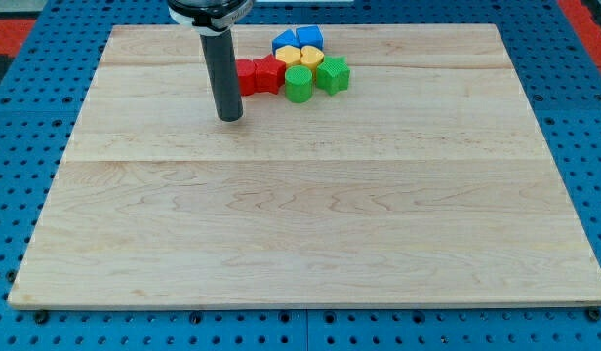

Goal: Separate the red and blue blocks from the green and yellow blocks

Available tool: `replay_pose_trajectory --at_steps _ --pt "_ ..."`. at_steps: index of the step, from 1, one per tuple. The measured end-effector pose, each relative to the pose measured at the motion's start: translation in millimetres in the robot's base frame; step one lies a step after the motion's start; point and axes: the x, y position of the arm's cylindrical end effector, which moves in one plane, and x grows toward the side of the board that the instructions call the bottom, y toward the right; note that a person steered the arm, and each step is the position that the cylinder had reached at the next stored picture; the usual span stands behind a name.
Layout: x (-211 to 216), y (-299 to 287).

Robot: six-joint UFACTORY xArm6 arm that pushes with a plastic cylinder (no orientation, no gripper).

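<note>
My tip [229, 117] rests on the wooden board [310, 234], just left of and below the cluster of blocks near the view's top. Two red blocks [259, 75] sit at the cluster's left, the nearer one partly hidden behind the rod. Two blue blocks [299, 39] lie at the cluster's top. Two yellow blocks [299, 57] sit in the middle, touching the blue ones. A green cylinder [299, 85] stands at the bottom, and a green star-shaped block [332, 74] at the right. All blocks touch or nearly touch one another.
The board lies on a blue perforated table [18, 195]. A red surface [8, 29] shows at the view's top corners.
</note>
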Motion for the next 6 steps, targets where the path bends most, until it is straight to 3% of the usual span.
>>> replay_pose_trajectory --at_steps 2,3,5,6 --pt "0.5 37.0" --pt "2.1 124.7" --pt "17.0 243.9" --pt "-42.3 269.3"
